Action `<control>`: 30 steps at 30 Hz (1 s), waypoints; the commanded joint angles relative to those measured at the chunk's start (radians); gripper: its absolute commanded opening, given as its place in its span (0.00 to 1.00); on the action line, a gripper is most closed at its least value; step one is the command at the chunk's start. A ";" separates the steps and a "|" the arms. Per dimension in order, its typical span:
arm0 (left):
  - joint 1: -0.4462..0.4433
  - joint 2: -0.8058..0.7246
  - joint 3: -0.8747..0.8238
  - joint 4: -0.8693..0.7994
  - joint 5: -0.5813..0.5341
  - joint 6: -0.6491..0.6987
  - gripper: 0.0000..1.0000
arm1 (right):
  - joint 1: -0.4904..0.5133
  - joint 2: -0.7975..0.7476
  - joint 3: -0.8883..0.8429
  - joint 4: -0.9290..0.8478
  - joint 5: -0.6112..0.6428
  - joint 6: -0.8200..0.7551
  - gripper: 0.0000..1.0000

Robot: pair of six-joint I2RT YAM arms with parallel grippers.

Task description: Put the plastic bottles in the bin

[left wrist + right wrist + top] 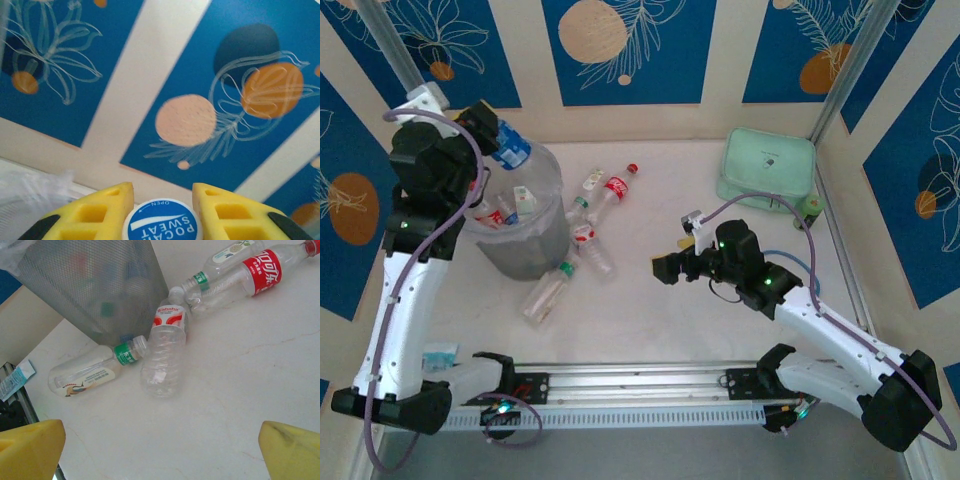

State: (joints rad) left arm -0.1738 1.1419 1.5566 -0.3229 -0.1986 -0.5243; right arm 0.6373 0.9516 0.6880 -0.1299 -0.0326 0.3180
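Left gripper (492, 130) gripping clear blue-labelled plastic bottle (512, 150) above round grey bag-lined bin (520, 258). Right gripper (160, 447) hanging wide open, empty. Risk: releasing off-centre, bottle striking rim, falling outside.

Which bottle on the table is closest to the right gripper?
The ribbed bottle with the red-and-white label, just right of the bin; the green-capped bottle and Coca-Cola bottle lie farther off.

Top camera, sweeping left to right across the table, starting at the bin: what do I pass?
bin → red-label bottle → right end effector → mint green case → small dark green can
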 commanded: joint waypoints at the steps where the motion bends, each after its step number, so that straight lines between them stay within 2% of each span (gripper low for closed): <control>1: 0.034 0.036 0.020 0.003 -0.084 0.097 0.00 | -0.001 -0.033 -0.019 -0.040 0.008 -0.003 0.99; 5: 0.037 0.108 0.014 0.032 -0.114 0.229 0.00 | -0.004 -0.074 -0.034 -0.077 0.026 -0.017 0.99; 12: 0.043 0.197 -0.050 0.068 -0.074 0.266 0.00 | -0.027 -0.096 -0.055 -0.092 0.016 -0.016 0.99; 25: 0.050 0.211 -0.399 0.231 -0.044 0.200 0.00 | -0.044 -0.093 -0.061 -0.096 0.016 -0.033 0.99; 30: 0.050 0.253 -0.472 0.274 -0.006 0.169 0.00 | -0.046 -0.092 -0.063 -0.096 0.020 -0.032 0.99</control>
State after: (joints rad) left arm -0.1280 1.3525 1.1358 -0.0731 -0.2359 -0.3275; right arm 0.5968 0.8669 0.6384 -0.2260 -0.0139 0.2981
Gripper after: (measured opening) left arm 0.295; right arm 0.991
